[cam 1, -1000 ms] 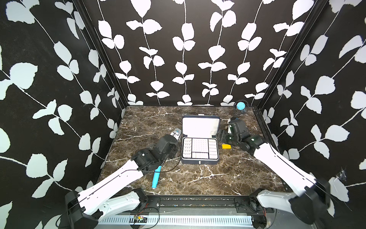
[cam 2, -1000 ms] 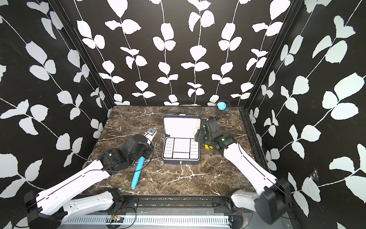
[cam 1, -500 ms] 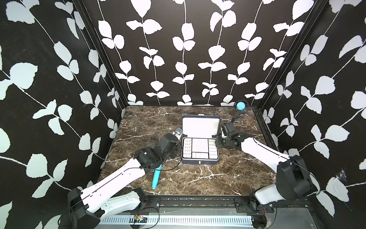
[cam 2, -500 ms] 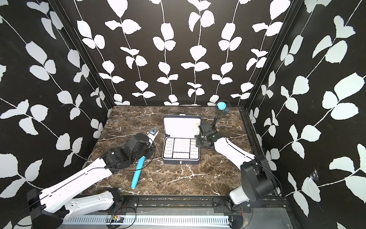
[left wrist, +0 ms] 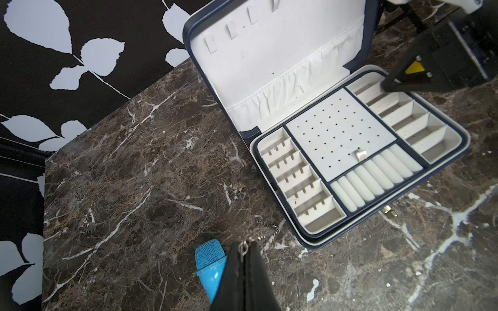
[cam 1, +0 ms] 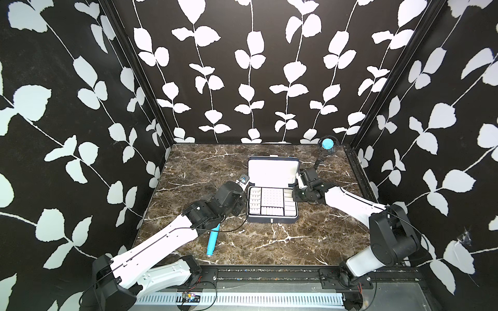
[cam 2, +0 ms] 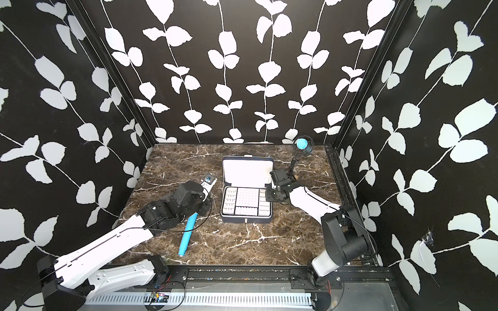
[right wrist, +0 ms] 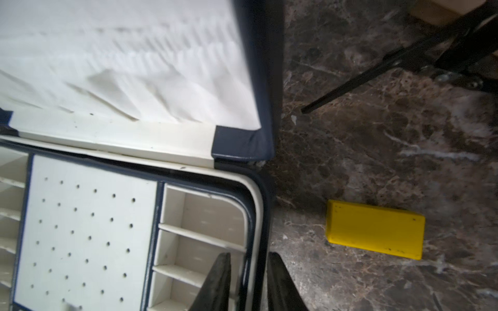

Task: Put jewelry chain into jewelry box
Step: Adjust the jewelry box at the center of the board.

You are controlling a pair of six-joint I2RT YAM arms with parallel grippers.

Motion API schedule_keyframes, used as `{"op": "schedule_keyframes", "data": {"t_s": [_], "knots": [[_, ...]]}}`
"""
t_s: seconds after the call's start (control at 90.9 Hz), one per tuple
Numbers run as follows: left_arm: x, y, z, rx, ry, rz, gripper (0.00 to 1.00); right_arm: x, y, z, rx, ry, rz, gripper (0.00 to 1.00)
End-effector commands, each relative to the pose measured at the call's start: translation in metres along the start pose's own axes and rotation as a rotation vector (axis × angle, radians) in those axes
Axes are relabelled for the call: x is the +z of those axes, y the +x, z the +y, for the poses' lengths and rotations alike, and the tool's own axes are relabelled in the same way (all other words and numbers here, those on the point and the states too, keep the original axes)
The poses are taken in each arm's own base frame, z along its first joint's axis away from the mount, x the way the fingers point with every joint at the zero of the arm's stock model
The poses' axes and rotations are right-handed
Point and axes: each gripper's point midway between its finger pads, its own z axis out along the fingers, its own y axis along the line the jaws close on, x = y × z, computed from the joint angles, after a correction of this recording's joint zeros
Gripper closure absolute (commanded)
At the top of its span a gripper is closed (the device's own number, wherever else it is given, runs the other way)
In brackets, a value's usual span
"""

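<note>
Silvery jewelry chain (left wrist: 253, 239) pinched in closed left gripper (left wrist: 244, 250), jewelry box (cam 1: 272, 218) just right of it; right gripper (right wrist: 249, 282) straddles its wall, clamp unclear

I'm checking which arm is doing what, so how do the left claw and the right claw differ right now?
The left claw is shut on the jewelry chain; the right claw has its jaws apart. The left claw hangs over the table beside the jewelry box; the right claw straddles the box's side wall, whether pinching it I cannot tell. Both are black and close to the open box.
</note>
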Motion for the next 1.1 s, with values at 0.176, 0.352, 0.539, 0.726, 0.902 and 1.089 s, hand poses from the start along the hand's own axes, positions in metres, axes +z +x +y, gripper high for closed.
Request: {"op": "schedule_keyframes", "data": {"t_s": [0.176,0.352,0.539,0.726,0.902,1.089], "knots": [[-0.001,0.003,0.0,-0.012,0.007,-0.012,1.0,0.006,0.03,0.012,-0.078,-0.093,0.131,0.85],[-0.003,0.005,0.002,-0.01,0.005,-0.013,1.0,0.007,0.031,0.021,-0.099,-0.131,0.139,0.88],[-0.006,0.005,0.004,-0.013,-0.002,-0.022,1.0,0.013,0.031,0.032,-0.131,-0.159,0.155,0.9],[-0.009,0.007,0.006,-0.015,-0.008,-0.025,1.0,0.015,0.029,0.046,-0.157,-0.185,0.165,0.9],[-0.012,0.01,0.009,-0.016,-0.018,-0.027,1.0,0.011,0.029,0.043,-0.105,-0.162,0.146,0.9],[-0.011,0.011,0.009,-0.016,-0.02,-0.028,1.0,0.0,0.037,0.03,-0.018,-0.104,0.124,0.91]]}}
